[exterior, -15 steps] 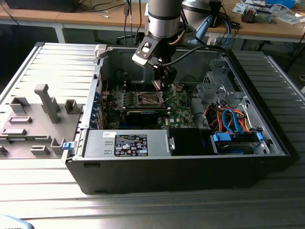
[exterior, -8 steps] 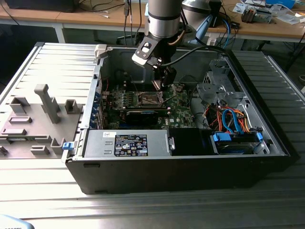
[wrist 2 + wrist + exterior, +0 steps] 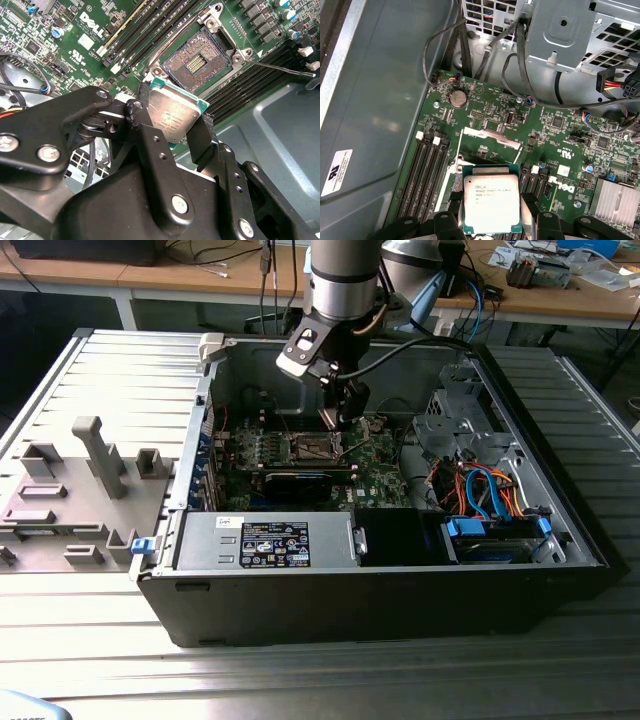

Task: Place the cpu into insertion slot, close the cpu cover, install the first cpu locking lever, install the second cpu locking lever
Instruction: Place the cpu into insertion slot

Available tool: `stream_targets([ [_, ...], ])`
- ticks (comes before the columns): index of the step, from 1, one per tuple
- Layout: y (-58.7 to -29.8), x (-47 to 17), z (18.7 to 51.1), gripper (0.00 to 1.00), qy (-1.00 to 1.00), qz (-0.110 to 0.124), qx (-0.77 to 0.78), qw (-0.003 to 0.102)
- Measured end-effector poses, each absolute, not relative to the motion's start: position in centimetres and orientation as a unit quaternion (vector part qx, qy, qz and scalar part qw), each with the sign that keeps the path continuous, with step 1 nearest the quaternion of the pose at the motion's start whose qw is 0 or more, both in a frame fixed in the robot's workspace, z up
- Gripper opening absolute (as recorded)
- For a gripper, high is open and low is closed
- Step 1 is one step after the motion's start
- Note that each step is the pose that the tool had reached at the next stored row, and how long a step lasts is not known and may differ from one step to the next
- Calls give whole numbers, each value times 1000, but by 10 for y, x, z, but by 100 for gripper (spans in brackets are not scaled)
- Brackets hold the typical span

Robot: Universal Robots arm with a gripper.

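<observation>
My gripper is shut on the cpu, a flat square chip with a silvery top, gripped by two opposite edges between black fingers. The cpu hangs tilted just above and beside the insertion slot, whose dark pin field lies bare. A thin locking lever stands swung away from the slot. In the first wrist view the cpu covers the slot, and the cpu cover stands open behind it. In the exterior view my gripper hovers over the slot inside the open case.
Black memory slots flank the socket on the green motherboard. A drive cage and bundled cables fill the exterior view's right of the case. The power supply lies in front. A grey fixture tray sits outside on the exterior view's left.
</observation>
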State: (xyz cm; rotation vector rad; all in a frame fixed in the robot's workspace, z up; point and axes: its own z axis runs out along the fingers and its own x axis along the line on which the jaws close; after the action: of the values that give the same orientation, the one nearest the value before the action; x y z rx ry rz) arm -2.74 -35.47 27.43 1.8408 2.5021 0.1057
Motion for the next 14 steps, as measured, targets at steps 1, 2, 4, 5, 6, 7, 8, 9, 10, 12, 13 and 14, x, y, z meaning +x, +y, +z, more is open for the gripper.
stream_targets([
  [1, -355, -27, 274, 55, 805, 34, 592, 17],
  [2, -355, -27, 274, 55, 804, 34, 593, 17],
  [4, -355, -27, 274, 55, 804, 34, 594, 17],
  [5, -355, -27, 274, 55, 804, 34, 594, 17],
  [6, -355, -27, 274, 55, 803, 34, 594, 17],
  [7, -355, -27, 274, 55, 803, 34, 595, 17],
  [8, -355, -27, 274, 55, 803, 34, 595, 17],
  [9, -355, -27, 274, 55, 802, 34, 596, 17],
  [10, -355, -27, 274, 55, 802, 34, 596, 17],
  [12, -355, -27, 274, 55, 802, 34, 597, 17],
  [13, -355, -27, 274, 55, 801, 34, 597, 17],
  [14, -355, -27, 274, 55, 801, 34, 597, 17],
])
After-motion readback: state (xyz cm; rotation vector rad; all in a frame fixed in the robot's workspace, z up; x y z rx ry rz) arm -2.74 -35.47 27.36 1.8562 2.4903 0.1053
